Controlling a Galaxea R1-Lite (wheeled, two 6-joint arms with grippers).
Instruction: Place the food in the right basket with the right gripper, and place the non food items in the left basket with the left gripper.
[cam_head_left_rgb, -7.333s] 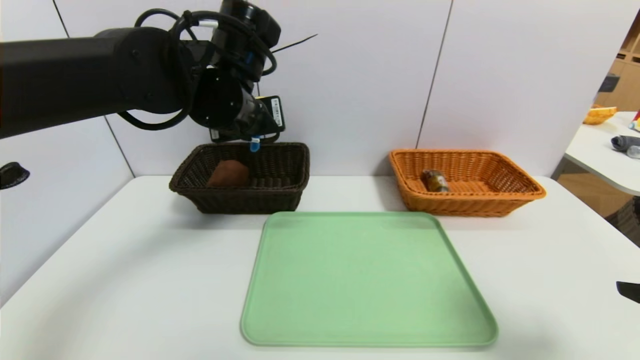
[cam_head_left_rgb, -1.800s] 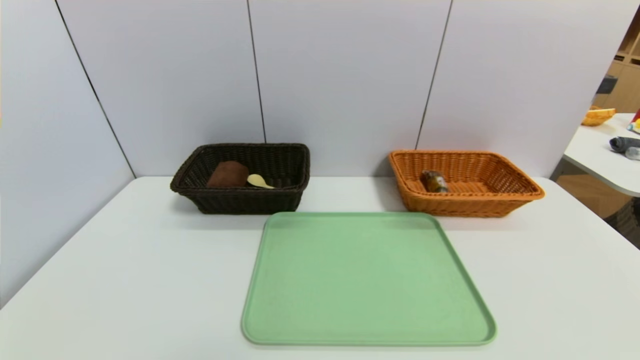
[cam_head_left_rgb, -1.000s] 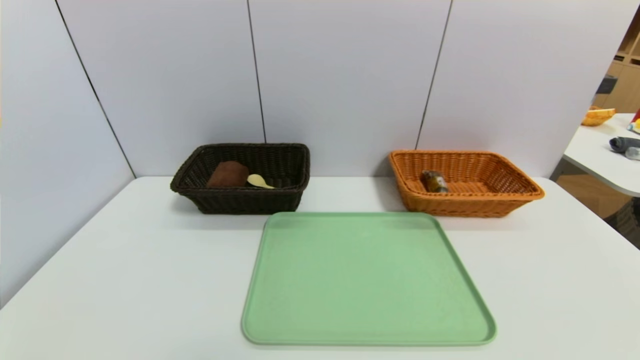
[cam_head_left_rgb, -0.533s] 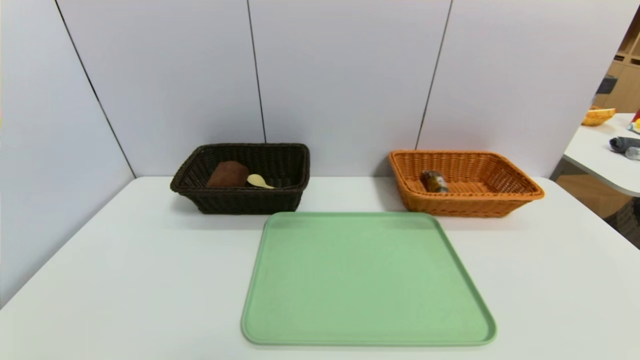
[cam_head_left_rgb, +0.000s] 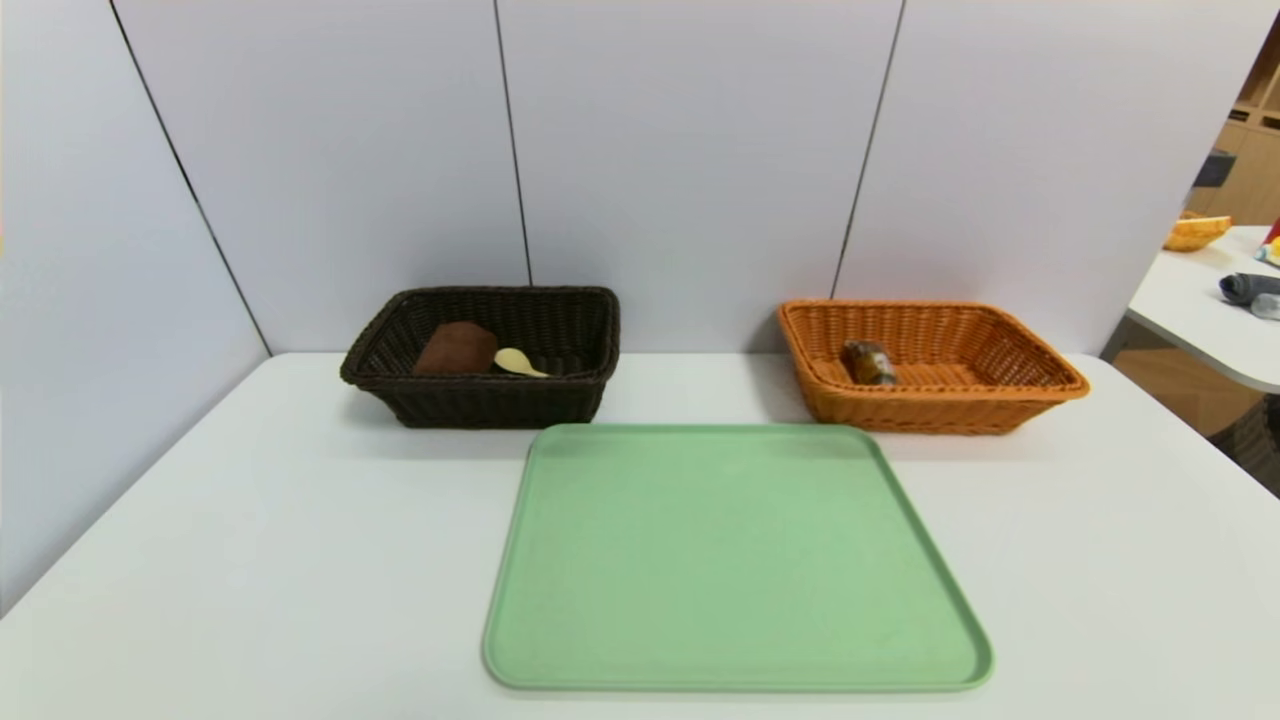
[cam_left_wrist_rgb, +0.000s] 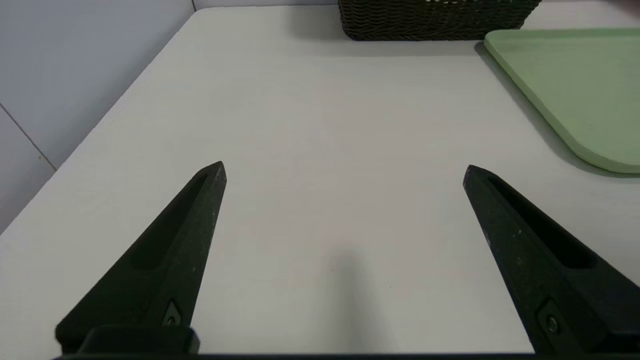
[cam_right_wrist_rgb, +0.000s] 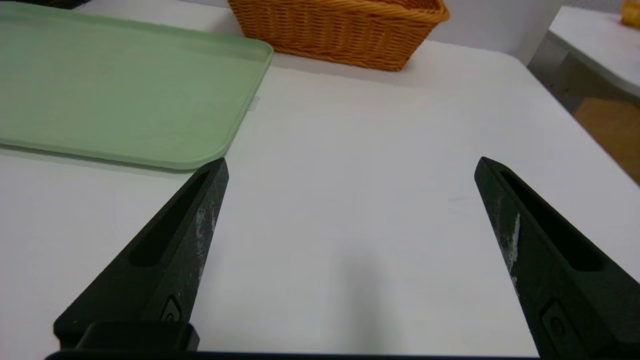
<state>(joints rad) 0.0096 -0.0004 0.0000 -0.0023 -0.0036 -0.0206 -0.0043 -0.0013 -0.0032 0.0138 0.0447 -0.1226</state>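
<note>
Black and pointed, the left gripper hangs low over bare white table with its two fingers spread wide and nothing between them. Ahead of it in the left wrist view stand the near wall of the left basket and one corner of the green tray. The right gripper is likewise spread wide and empty, over the table on the other side of the tray, with the right basket ahead of it. Neither arm shows in the head view.

From the head, the tray lies flat in the middle of the table with nothing on it. Behind its left corner sits the left basket, dark brown wicker, holding the brown rolled towel and, just beside it, the pale yellow spoon; its handle cannot be made out. Behind the right corner sits the right basket, orange wicker, with the food lying inside toward its left end. Grey wall panels rise directly behind both baskets. Another table with oddments on it stands off to the right.
</note>
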